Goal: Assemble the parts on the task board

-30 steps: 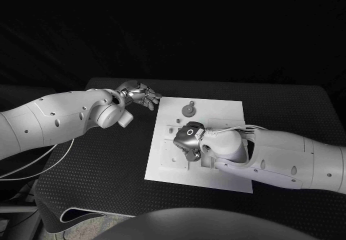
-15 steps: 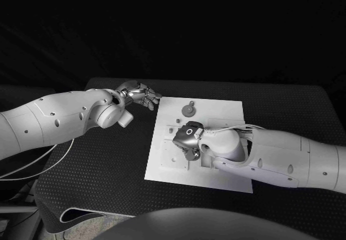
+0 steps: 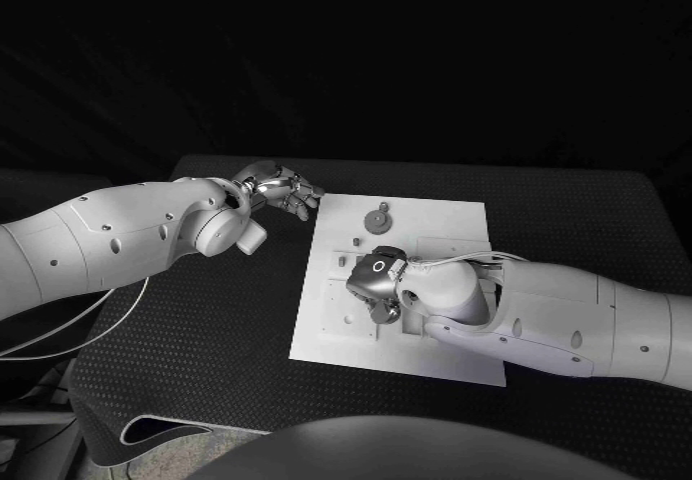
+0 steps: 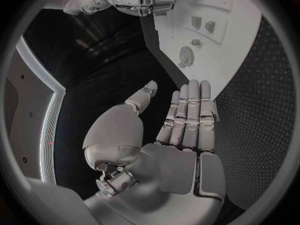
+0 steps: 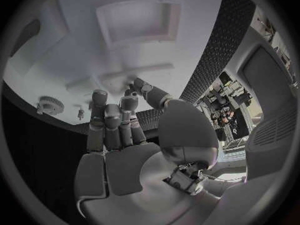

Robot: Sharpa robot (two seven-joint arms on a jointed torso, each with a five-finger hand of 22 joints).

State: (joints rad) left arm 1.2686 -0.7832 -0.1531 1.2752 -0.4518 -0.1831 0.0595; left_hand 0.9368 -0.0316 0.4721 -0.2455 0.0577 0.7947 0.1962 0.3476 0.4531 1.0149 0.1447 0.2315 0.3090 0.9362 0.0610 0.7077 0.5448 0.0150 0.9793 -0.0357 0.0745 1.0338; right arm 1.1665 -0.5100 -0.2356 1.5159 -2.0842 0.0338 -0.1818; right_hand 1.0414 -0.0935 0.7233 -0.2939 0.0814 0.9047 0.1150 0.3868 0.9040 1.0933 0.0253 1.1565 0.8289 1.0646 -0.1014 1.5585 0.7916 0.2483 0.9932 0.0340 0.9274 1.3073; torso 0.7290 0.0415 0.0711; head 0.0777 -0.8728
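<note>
The black table (image 3: 188, 330) is the biggest thing. The white task board (image 3: 339, 345) lies in its middle, with dark table showing all round it.

The right arm (image 3: 577, 315) comes in from 3 o'clock and lies over the board's 4 o'clock side. The right hand (image 3: 379, 292) is low over the middle of the board, fingers pointing down and close together. I cannot tell if it holds a small part; nothing plainly shows between its fingers.

The left hand (image 3: 281, 190) sits at the board's 10 o'clock corner, just off the edge. Its fingers are straight, side by side, and it holds nothing.

A round gear part (image 3: 378, 217) lies on the board at 12 o'clock, apart from both hands.

I think the right hand is working at a slot (image 5: 134, 17) in the board. It should go slow and straight down, so the board does not slide.

There is lots of room at 6 and 9 o'clock. The board's right edge at 4 o'clock is under the right arm, so that arm should lift before it swings.
</note>
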